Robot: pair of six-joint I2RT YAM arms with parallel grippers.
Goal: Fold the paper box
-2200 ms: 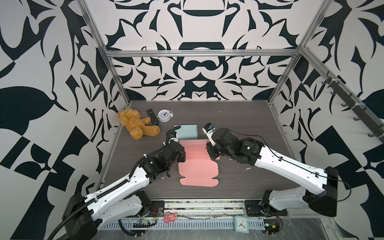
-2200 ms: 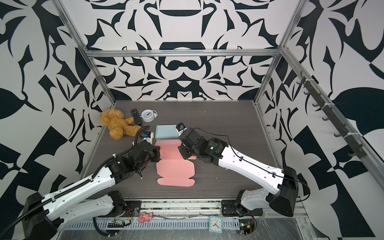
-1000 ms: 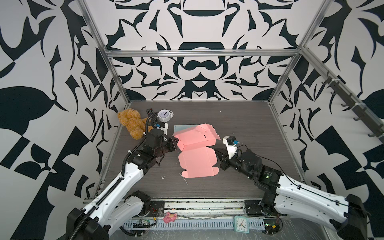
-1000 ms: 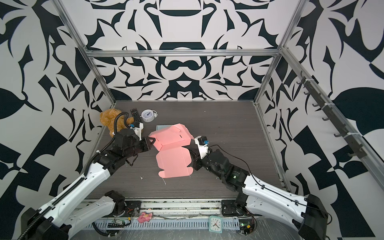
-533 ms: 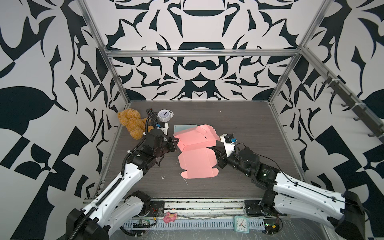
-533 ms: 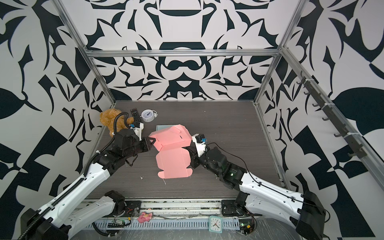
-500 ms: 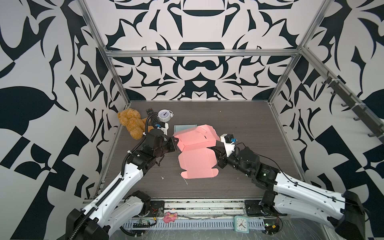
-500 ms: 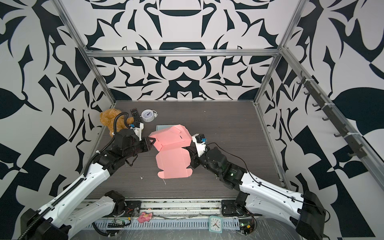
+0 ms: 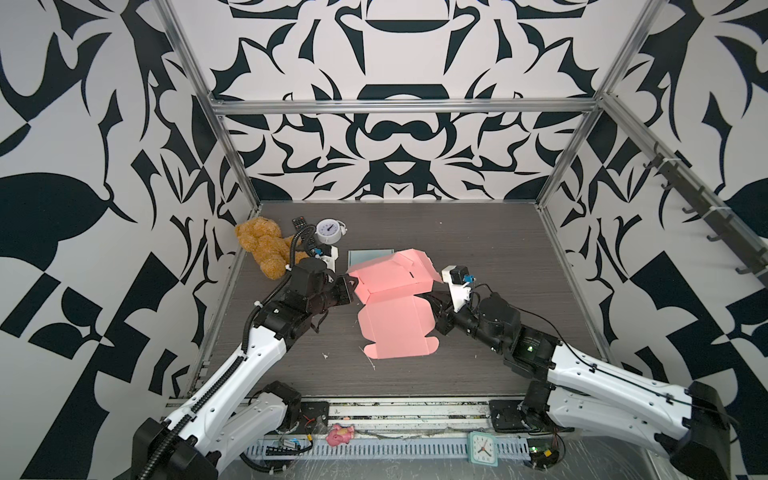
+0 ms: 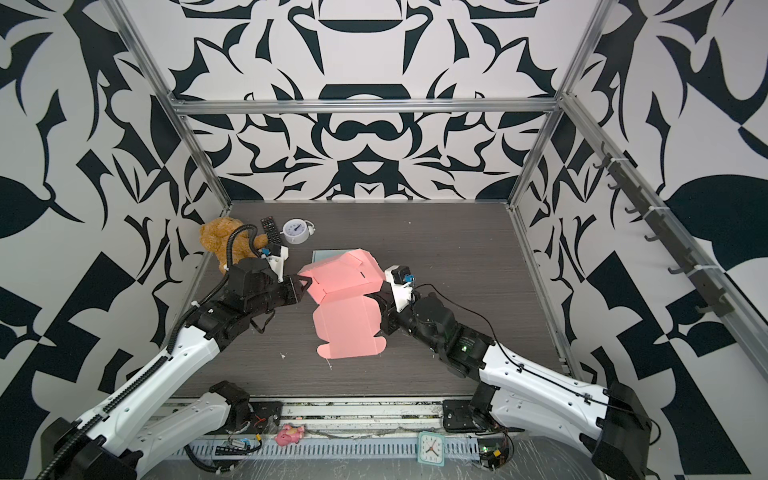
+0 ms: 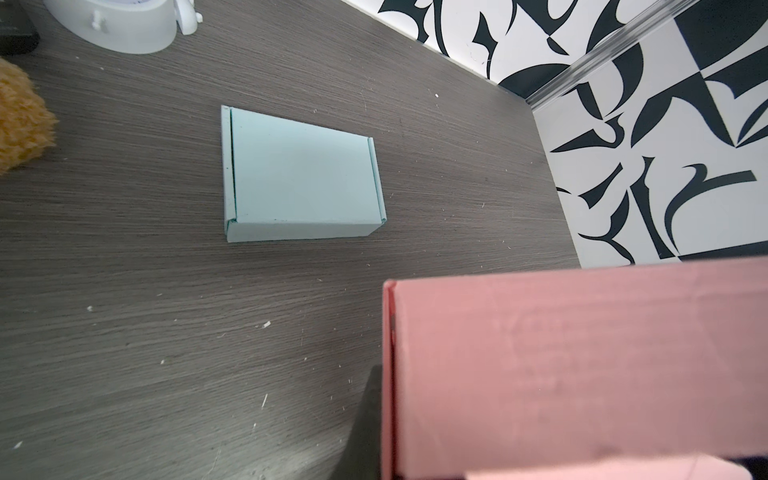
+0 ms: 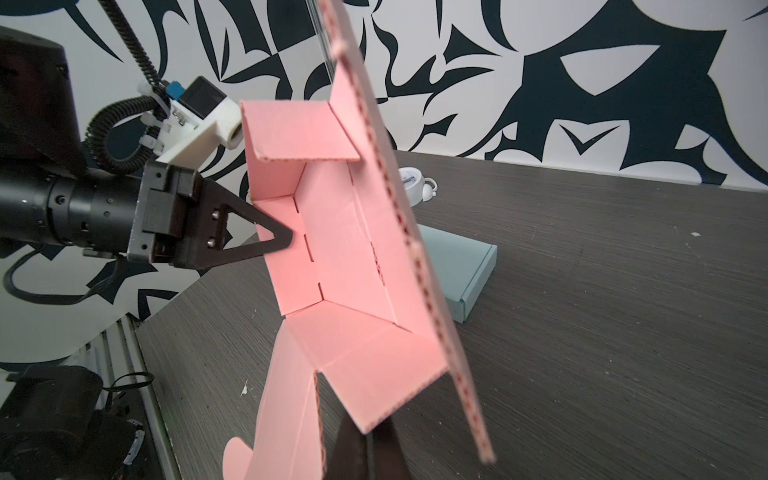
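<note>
Pink paper box (image 9: 395, 309) (image 10: 345, 318) is held up over mid-table, half formed; near panel with rounded tabs hangs down off the table (image 9: 478, 257), far section is lifted off the surface and tilted, hanging between the two arms; right wrist view shows its inside (image 12: 345, 249) with side walls partly folded up and one end flap bent over; left wrist view shows only a flat pink outer panel (image 11: 582, 365). Left gripper (image 9: 349, 286) (image 10: 303, 286) is at the lifted section's left edge; fingertips (image 12: 278, 241) together, pinched on the side wall. Right gripper (image 9: 434, 307) (image 10: 384, 311) is at the right edge, mostly tucked under the raised cardboard in both top views; its fingers (image 12: 357, 453) are closed on the corner of a lower flap. Light blue box (image 9: 371, 253) (image 11: 299, 178) (image 12: 465, 274), already folded shut, lies flat just behind the pink one, partly hidden by it in both top views. Teddy bear (image 9: 264, 249), remote (image 9: 300, 226) and white alarm clock (image 9: 329, 230) are grouped at the far left corner, well apart from the pink cardboard.
</note>
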